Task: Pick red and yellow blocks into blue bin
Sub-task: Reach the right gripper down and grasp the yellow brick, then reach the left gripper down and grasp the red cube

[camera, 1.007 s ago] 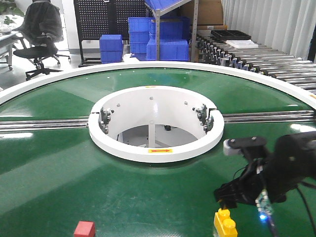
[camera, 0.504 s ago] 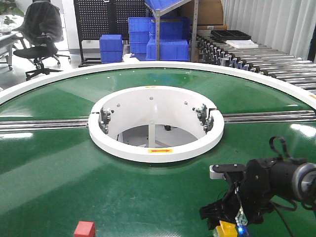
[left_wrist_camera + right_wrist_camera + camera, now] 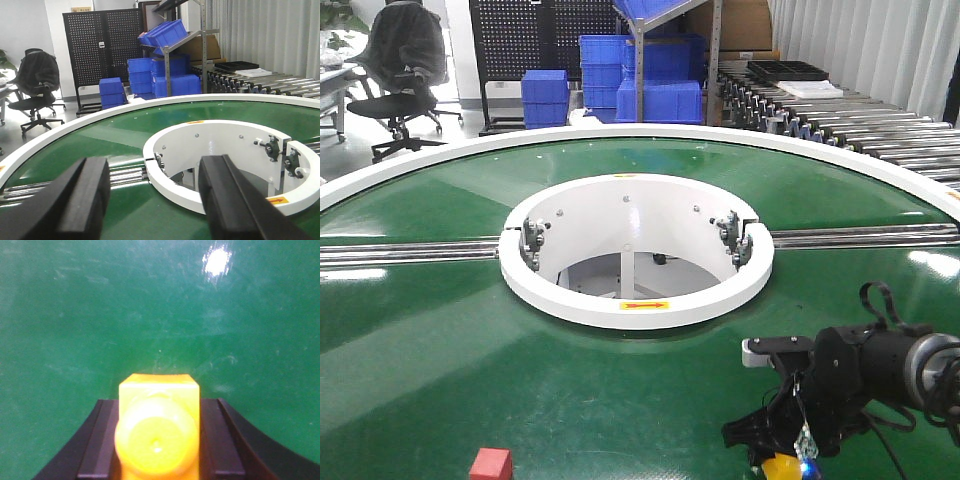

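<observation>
The yellow block (image 3: 159, 405), a studded brick, stands on the green turntable (image 3: 420, 340) at the bottom right of the front view, mostly hidden there by my right gripper (image 3: 778, 458). In the right wrist view both black fingers (image 3: 102, 440) press against the brick's sides, so the right gripper (image 3: 159, 445) is shut on it. The red block (image 3: 491, 464), a plain cube, lies alone at the bottom left edge. My left gripper (image 3: 155, 200) is open and holds nothing, raised over the table facing the centre ring. The blue bin is out of view.
A raised white ring (image 3: 636, 300) surrounds the hole in the turntable's middle, with metal rails (image 3: 410, 252) running out to both sides. Stacked blue crates (image 3: 650, 85), a pegboard rack and an office chair (image 3: 405, 75) stand behind. Roller conveyors (image 3: 860, 125) run along the right.
My right arm came down and toward the left over the yellow block, and its fingers now flank and grip it. The red block has not moved.
</observation>
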